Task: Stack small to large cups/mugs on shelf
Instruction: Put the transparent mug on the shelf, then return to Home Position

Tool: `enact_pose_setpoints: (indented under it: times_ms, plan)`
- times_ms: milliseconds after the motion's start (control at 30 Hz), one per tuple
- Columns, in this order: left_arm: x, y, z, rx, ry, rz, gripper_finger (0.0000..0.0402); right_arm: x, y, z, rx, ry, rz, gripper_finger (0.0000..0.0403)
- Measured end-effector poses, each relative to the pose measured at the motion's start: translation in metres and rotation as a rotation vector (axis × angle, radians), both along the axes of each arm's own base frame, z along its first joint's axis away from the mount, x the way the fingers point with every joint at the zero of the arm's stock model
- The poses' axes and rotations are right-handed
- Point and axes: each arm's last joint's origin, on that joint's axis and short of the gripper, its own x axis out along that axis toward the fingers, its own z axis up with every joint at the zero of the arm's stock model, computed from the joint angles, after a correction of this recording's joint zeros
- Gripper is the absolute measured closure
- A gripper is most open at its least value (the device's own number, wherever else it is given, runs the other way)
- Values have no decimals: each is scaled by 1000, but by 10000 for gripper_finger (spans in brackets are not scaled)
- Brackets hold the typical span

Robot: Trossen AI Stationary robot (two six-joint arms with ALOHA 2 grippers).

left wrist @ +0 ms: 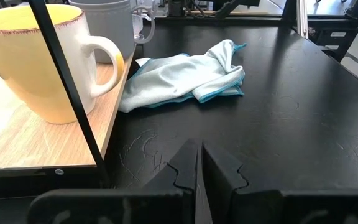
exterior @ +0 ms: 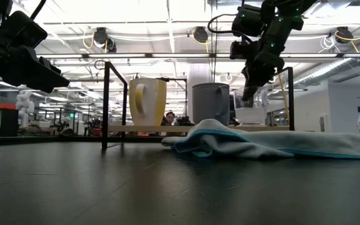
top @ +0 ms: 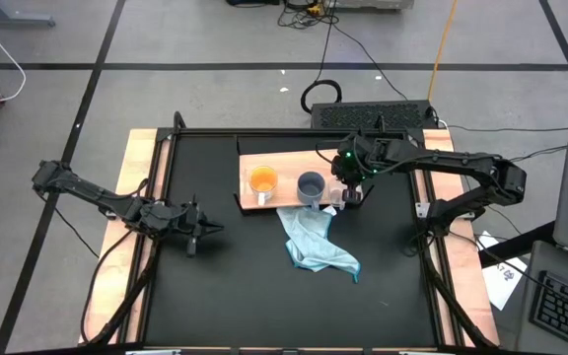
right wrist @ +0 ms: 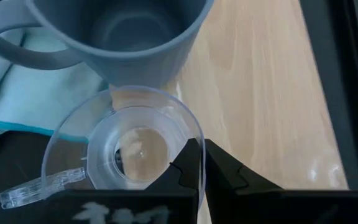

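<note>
My right gripper point(right wrist: 196, 163) pinches the rim of the clear glass cup point(right wrist: 126, 149) at the shelf's point(top: 284, 158) right-near edge, just beside the grey-blue mug point(top: 311, 185) — I should set it squarely on the wood, clear of the light blue cloth point(top: 314, 242). Yellow mug point(top: 262, 180) stands left. My left gripper point(left wrist: 199, 167) waits closed over the black tabletop point(top: 215, 286); a workshop lies behind.

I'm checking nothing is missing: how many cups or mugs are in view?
3, in a row on the shelf: yellow mug, grey-blue mug, glass cup at the right gripper.
</note>
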Motion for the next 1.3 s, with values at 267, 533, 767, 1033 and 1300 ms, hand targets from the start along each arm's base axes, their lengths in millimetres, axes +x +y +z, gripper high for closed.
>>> enact_pose_setpoints:
  times_ms: [267, 533, 767, 1033, 1300]
  plan:
    - [0, 0, 0, 0, 0, 0, 376, 2, -2, 1, -35, -18, 0, 403]
    - [0, 0, 0, 0, 0, 0, 376, 2, -2, 2, -32, -16, -10, 403]
    - [0, 0, -1, -2, 6, 1, 376, 2, -3, 2, -38, -23, -19, 384]
    - [0, 0, -1, -1, 7, 1, 376, 4, -3, 3, -49, -38, -15, 332]
    - [0, 0, -1, 1, 16, 1, 376, 10, 1, 8, -50, -75, 11, 298]
